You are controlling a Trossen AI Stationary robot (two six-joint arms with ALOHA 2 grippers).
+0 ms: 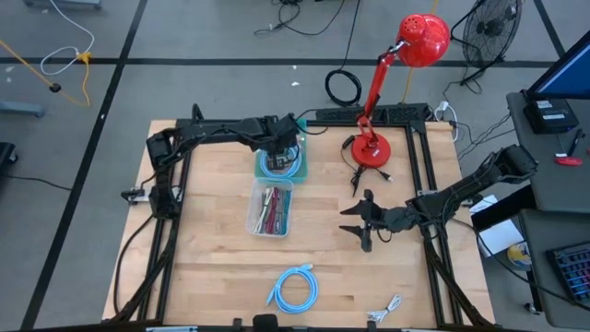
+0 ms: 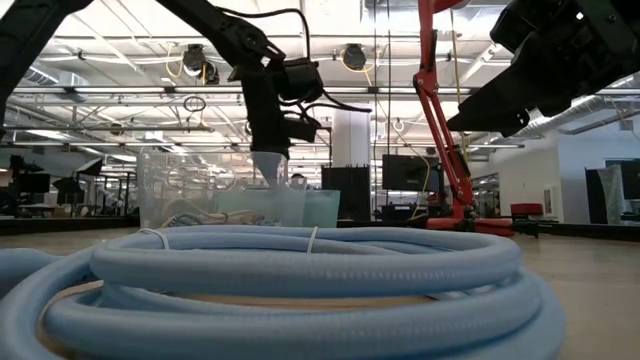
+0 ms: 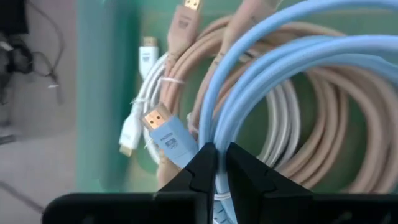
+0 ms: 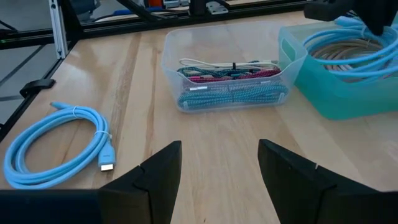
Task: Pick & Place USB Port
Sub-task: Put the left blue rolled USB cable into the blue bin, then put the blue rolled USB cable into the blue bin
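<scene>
The left gripper (image 1: pixel 279 148) hangs over the teal bin (image 1: pixel 262 171) at the far middle of the table, its fingers (image 3: pixel 202 171) pointed down into the bin and closed, with only a thin slit between them, around a strand of the light blue cable (image 3: pixel 273 56) that lies coiled there; from this the step in hand is judged to be the setting down of that cable, the pinch not yet let go. The cable rests in the bin on top of a beige cable (image 3: pixel 348 130) and a white cable (image 3: pixel 146 93), so the bin appears to serve as the collecting place for coiled leads. The held cable is a smooth, pale blue lead wound in several loops, ending in a flat blue plug (image 3: pixel 166 134) with a gold-coloured metal tip; it looks pliant and likely to spring outward when freed. Just in front of the teal bin stands a clear tray (image 4: pixel 233 74) holding shorter braided leads in red, white and teal. A second blue cable (image 1: pixel 293 288), coiled and tied, lies near the front edge of the table, well apart from both bins, and is judged still to be moved. The right gripper (image 1: pixel 364 224) waits above bare table to the right of the clear tray, its jaws spread wide and holding nothing. A red desk lamp (image 1: pixel 371 152) stands at the far right.
</scene>
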